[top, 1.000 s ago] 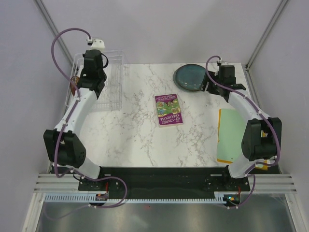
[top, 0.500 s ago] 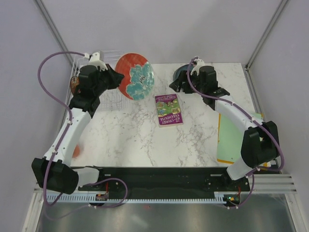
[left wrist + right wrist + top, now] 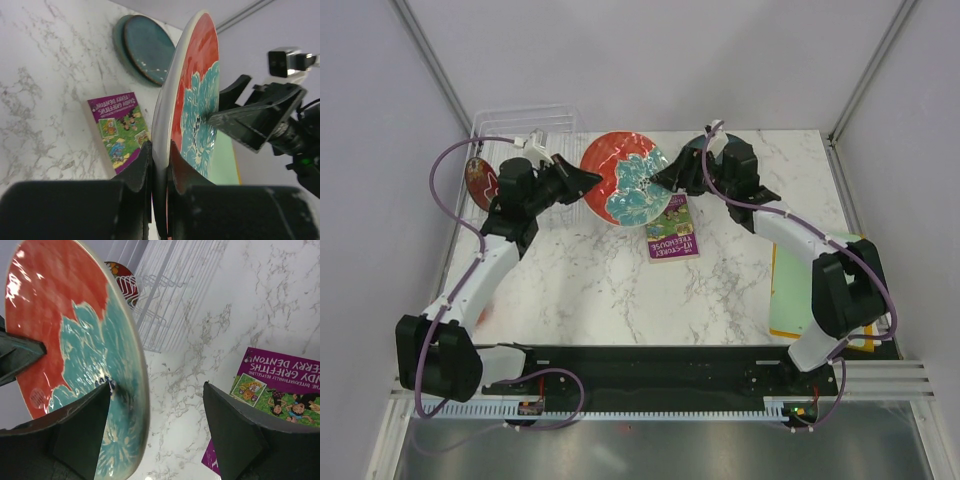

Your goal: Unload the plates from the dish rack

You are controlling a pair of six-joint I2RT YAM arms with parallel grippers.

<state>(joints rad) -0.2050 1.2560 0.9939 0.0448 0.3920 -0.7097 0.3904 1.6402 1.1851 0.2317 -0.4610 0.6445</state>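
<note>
My left gripper [image 3: 586, 180] is shut on the rim of a red plate with a teal flower [image 3: 625, 178], held roughly flat above the table. The left wrist view shows that plate [image 3: 192, 95] pinched edge-on in the left gripper [image 3: 161, 167]. From the right, my right gripper [image 3: 664, 180] stands open around the plate's opposite rim. In its own view the plate [image 3: 75, 350] lies against the left finger [image 3: 82, 425] of the right gripper [image 3: 156, 386]. The clear dish rack [image 3: 545, 118] still holds another red plate [image 3: 480, 180]. A dark teal plate [image 3: 147, 47] lies flat behind.
A purple book [image 3: 672, 230] lies on the marble table just below the held plate. A green folder [image 3: 800, 285] rests along the right edge. The booth's walls and frame posts close in the back corners.
The left arm has lifted the floral plate out of the rack and carried it right. The right arm has swung left from the teal plate to meet it, its jaws a little wider.
</note>
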